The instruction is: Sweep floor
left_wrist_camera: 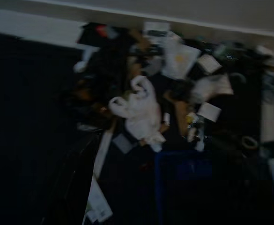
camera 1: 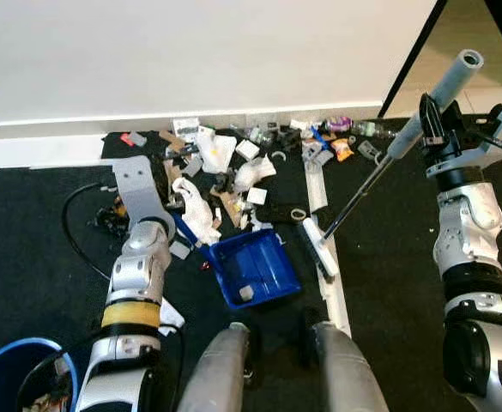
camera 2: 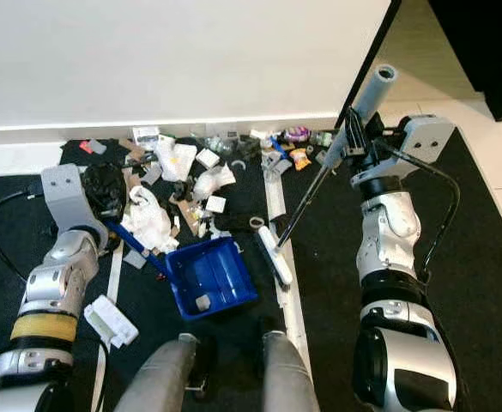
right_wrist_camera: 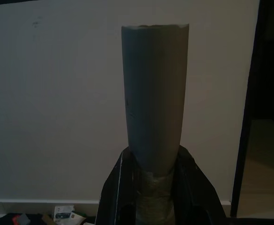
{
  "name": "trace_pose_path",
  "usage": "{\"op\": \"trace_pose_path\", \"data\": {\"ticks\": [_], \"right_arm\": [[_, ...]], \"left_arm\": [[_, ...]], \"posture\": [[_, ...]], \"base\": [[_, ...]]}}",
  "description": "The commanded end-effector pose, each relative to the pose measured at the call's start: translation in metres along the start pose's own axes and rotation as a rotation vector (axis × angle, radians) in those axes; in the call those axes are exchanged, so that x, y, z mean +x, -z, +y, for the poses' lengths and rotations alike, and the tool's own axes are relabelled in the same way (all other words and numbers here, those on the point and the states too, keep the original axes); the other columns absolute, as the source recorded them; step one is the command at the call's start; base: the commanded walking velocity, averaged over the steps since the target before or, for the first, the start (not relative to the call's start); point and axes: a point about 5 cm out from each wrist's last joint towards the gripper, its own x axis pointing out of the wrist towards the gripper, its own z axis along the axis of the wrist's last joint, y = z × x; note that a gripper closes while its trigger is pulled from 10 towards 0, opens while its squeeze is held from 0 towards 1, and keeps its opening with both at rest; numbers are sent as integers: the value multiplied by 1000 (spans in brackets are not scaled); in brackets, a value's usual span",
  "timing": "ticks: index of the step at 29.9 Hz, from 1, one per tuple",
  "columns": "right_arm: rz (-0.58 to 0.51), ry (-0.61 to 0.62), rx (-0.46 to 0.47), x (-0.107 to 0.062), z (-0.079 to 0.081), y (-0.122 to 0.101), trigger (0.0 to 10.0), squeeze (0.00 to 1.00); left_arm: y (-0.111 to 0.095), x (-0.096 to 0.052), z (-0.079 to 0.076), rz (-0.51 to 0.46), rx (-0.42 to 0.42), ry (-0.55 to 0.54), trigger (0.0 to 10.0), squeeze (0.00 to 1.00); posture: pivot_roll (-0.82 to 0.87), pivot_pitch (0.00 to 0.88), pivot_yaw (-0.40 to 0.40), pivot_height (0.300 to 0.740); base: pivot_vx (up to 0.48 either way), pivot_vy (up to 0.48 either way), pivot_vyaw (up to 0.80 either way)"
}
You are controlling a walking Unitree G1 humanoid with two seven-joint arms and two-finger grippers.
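- Left eye view shows the right gripper [camera 1: 429, 129] raised at the right of the scene, its black fingers pressed against the grey foam handle of the broom [camera 1: 379, 167].
- From that handle the broom's thin dark pole slants down and to the left, ending in a white brush head [camera 1: 319, 247] that rests on the floor just right of the dustpan.
- Right wrist view looks up the grey grip [right_wrist_camera: 154, 93] with a black finger [right_wrist_camera: 112, 192] on each side of it, clamped on the wrapped part below the foam.
- A blue dustpan [camera 1: 255, 268] lies on the dark carpet [camera 1: 27, 249] near the robot's legs, with one small scrap inside; its handle runs far and left toward the left arm.
- The left gripper [camera 2: 117, 225] sits at that handle beside a crumpled white bag [camera 1: 197, 213]; whether its fingers are closed on it cannot be told.
- Litter [camera 1: 242, 154] of paper, wrappers and small packets is strewn along the foot of the white wall [camera 1: 190, 51], far from the robot.
- A white strip [camera 1: 332, 283] runs along the floor under the brush head.
- A blue bin [camera 1: 10, 369] sits at the near left.
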Motion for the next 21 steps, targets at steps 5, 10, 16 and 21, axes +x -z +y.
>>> {"op": "trace_pose_path", "data": {"ticks": [5, 10, 16, 21], "right_arm": [[-27, 8, -8, -4, -2, -2, 10000, 0], [-28, 9, -9, -4, -2, -2, 10000, 0], [-29, 12, -10, -5, -4, -2, 10000, 0], [-31, 14, -12, -4, -5, -3, 10000, 0]], "left_arm": [[4, -10, -3, 9, 15, -38, 0, 0], [1, -13, -9, 11, 20, -16, 0, 0], [1, -18, -13, 6, 51, 15, 0, 0], [-3, -19, -18, -24, 60, 83, 0, 0]], "posture": [[37, 223, 28, 740], [34, 223, 31, 740], [31, 222, 31, 740], [30, 219, 30, 740]], "base": [[0, 0, 0], [0, 0, 0], [0, 0, 0], [0, 0, 0]]}}
